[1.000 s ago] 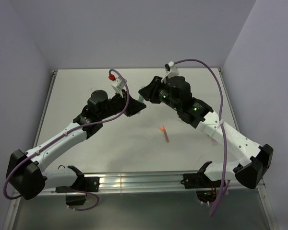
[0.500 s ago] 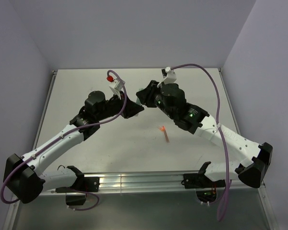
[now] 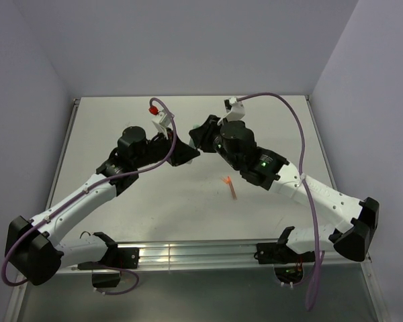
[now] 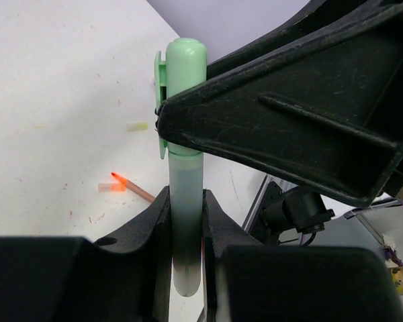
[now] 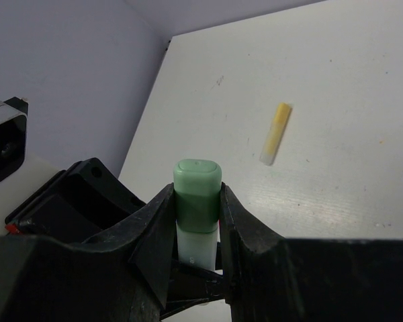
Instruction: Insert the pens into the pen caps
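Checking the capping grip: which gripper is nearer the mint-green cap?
Right. The right gripper clamps the mint-green cap; the left gripper holds the teal pen by its barrel, off the cap.

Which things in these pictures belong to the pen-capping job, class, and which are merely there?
Job: mint pen, green cap, orange pen, yellow piece, left gripper, right gripper.
Not the job: purple cable, metal rail.
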You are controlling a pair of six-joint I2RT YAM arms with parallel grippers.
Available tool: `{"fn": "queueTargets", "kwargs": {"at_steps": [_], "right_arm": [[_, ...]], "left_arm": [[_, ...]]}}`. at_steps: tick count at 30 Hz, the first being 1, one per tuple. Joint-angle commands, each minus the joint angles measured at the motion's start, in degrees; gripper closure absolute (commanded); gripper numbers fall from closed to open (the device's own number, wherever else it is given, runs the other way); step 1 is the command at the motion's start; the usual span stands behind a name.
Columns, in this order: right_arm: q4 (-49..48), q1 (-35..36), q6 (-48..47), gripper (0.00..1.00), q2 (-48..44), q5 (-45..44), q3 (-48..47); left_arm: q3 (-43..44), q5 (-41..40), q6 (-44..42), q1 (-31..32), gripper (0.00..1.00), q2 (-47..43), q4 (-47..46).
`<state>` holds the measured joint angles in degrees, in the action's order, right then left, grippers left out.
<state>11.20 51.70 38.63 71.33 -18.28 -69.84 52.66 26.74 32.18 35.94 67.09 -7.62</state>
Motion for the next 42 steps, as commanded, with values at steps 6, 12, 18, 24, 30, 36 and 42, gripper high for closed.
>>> {"fn": "queueTargets", "kwargs": {"at_steps": [6,12,18,24,30,36,42], "right_arm": [[8.22,6.22,2.50,1.00,2.15,10.20,3.13],[9.10,6.92,2.85,1.00,2.50,9.50,3.13],[9.71,8.06,3.47,1.00,3.20,8.62,3.57],[11.03,8.68,3.20,1.00,3.73,7.21,3.49],[12.44,9.47,2.85,1.00,4.34,6.77,3.05],[14.72,8.59,2.07,0.95,3.21,3.17,-0.55],[14.99,-2.38,-1.28,0.59,-0.75,3.78,-10.47]], "left_arm": [[6.13,-6.61,-0.63,-2.19,1.00,-0.91,-10.58],[7.45,-7.14,-0.98,-2.19,1.00,-0.21,-9.96],[9.21,-7.32,-1.25,-2.19,1.00,0.93,-9.35],[10.26,-7.58,-1.60,-2.19,1.00,1.64,-8.82],[10.88,-7.58,-1.86,-2.19,1.00,2.26,-8.47],[10.36,-6.00,-1.25,-2.11,1.00,3.66,-7.50],[9.57,-6.43,-0.37,-2.02,1.00,6.65,-2.32]]}}
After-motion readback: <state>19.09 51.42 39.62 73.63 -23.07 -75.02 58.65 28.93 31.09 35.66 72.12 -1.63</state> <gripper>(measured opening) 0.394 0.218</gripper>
